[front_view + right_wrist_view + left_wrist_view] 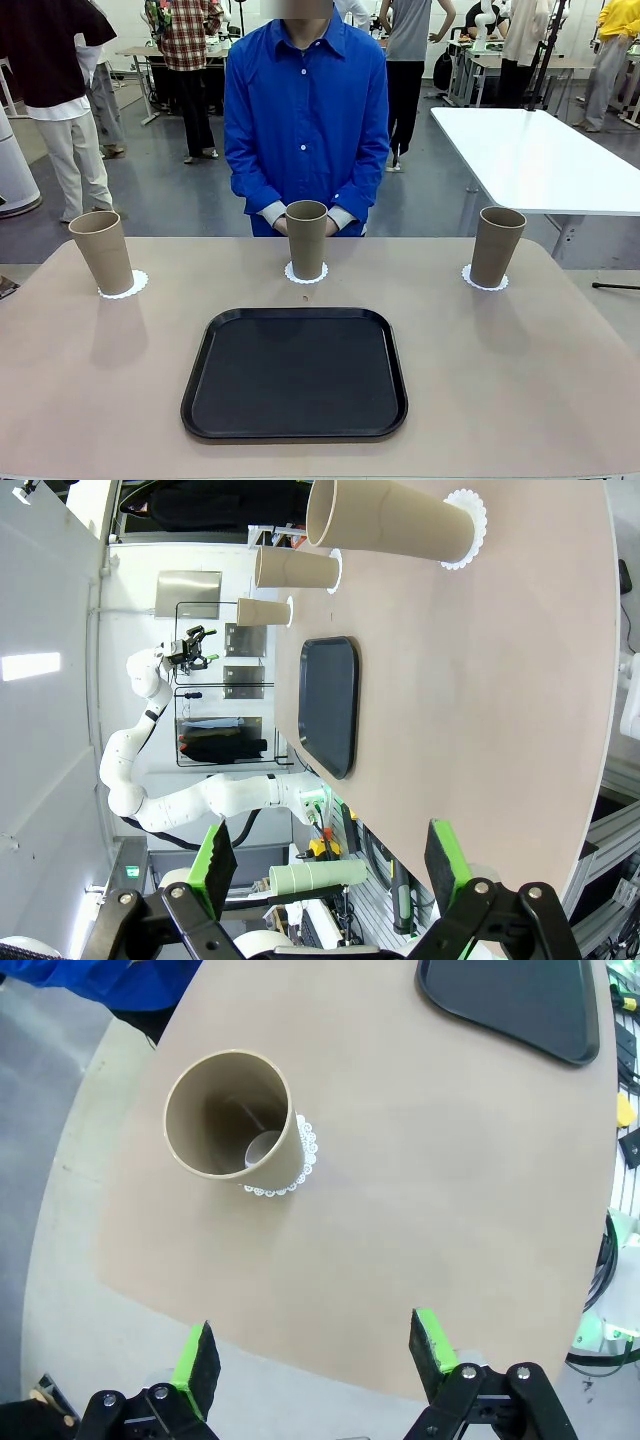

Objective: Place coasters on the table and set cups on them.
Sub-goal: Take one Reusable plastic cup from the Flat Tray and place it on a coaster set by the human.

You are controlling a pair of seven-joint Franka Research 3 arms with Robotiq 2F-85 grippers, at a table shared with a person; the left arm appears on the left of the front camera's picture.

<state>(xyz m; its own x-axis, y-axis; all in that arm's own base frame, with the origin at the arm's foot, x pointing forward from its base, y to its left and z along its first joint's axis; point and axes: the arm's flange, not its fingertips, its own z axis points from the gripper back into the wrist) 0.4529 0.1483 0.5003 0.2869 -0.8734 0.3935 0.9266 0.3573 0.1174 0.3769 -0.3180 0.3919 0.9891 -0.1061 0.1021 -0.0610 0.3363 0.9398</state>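
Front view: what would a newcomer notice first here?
Three tan cups stand in a row along the table's far side, left, middle and right, each upright on a white coaster. A black tray lies empty nearer the robot, and a person in a blue shirt stands behind the middle cup.

Both hands are wide open and empty. The left hand [312, 1355] hangs above the counter [400, 1210] edge, fingers spread, black pads [428, 1328] facing each other. The right hand [335, 865] sits rolled sideways off the counter's end, fingers just as far apart. From there you can see the left arm [150, 750] raised and bent, way off.
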